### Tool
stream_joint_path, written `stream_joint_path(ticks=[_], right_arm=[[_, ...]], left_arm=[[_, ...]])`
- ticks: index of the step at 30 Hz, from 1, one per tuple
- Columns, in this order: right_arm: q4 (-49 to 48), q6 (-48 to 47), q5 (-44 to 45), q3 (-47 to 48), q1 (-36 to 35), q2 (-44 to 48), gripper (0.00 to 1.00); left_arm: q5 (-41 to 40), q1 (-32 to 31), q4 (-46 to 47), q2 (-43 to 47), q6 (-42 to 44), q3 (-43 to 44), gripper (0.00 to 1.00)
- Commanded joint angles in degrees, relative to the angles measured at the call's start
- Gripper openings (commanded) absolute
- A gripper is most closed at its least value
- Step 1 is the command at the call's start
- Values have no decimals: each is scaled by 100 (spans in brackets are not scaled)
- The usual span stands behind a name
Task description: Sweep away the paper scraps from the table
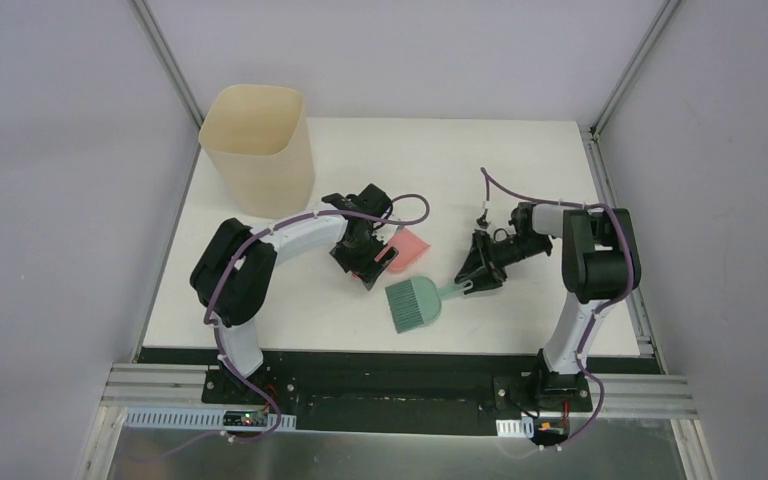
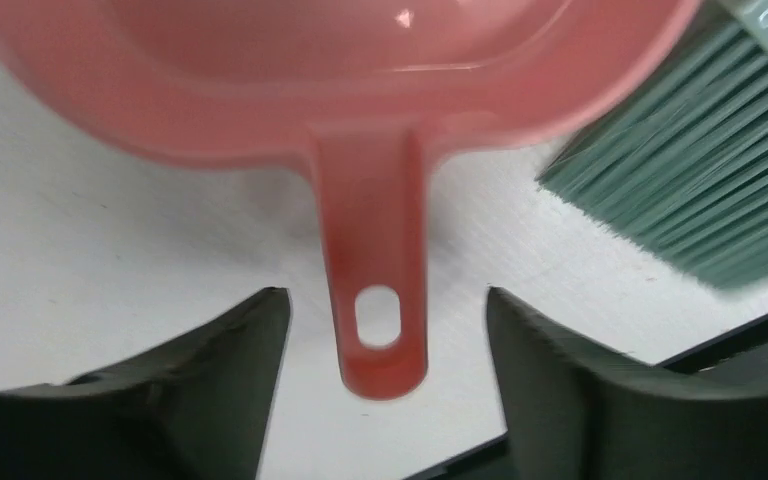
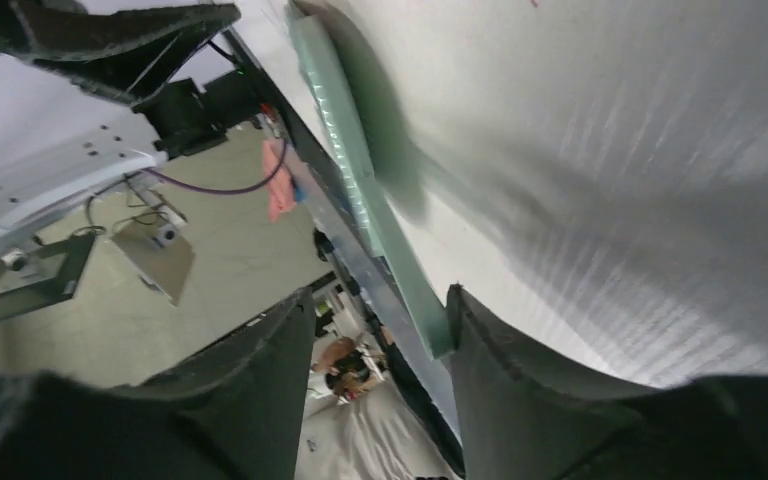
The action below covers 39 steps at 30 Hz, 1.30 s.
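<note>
two grippers on record, both with jaws spread and neither pinching anything.

left gripper (image 2: 385, 297): jaws stood either side of the dustpan handle (image 2: 375, 230). white table showed in the gap on each side, so there was no contact. the pink dustpan (image 2: 340, 60) lay on the table just beyond. the part of its bowl in the wrist view held no scrap.

right gripper (image 3: 380, 293): jaws were parted around the tail of the brush handle (image 3: 400, 255). the thin teal strip ran close along one jaw. whether it touched could not be told, but it was not clamped. the teal brush (image 1: 415, 305) lay on the table just beside the dustpan, its head toward the left.

table (image 1: 500, 160): white top, with both tools near its middle.

paper scraps: none could be found on the table in any of the three views, though the arms covered small patches.

bin (image 1: 258, 150): tall, cream and upright at the far left corner, well apart from the tools. its contents did not show from above.

status, as judged: sweeping looked finished, with the scraps presumably in the bin and both tools set down. remaining: at most, drawing the arms clear of the tools. no scrap was seen left to collect.
</note>
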<state>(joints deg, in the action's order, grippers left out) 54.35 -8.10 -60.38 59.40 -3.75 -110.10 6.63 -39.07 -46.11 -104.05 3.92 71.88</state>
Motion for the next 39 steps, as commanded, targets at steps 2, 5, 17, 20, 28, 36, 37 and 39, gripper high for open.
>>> stream_joint_path(ticks=[2, 5, 17, 20, 28, 36, 37, 39], right_arm=[[-40, 183, 717, 209, -78, 290, 77], [-49, 226, 1023, 257, -24, 482, 87], [-649, 312, 2620, 180, 661, 2099, 99], [-1010, 445, 2621, 101, 817, 2598, 100], [-2206, 1316, 3677, -227, 911, 4022, 100], [-2728, 1544, 4219, -238, 935, 4319, 100], [-2749, 1488, 4354, -273, 950, 4367, 100], [-2861, 1419, 4519, -426, 967, 4467, 100]], left_arm=[[194, -48, -12, -6, -91, 173, 99], [170, -48, -28, 44, -72, 169, 99], [55, -39, 463, 1339, 210, -312, 99], [-209, -39, 662, 1669, 116, -449, 99], [-623, 26, 982, 2510, -145, -757, 99], [-2310, 382, 1873, 3820, -984, -1621, 99], [-2534, 420, 1955, 3950, -1132, -1725, 99], [-2735, 444, 2027, 4106, -1237, -1846, 99]])
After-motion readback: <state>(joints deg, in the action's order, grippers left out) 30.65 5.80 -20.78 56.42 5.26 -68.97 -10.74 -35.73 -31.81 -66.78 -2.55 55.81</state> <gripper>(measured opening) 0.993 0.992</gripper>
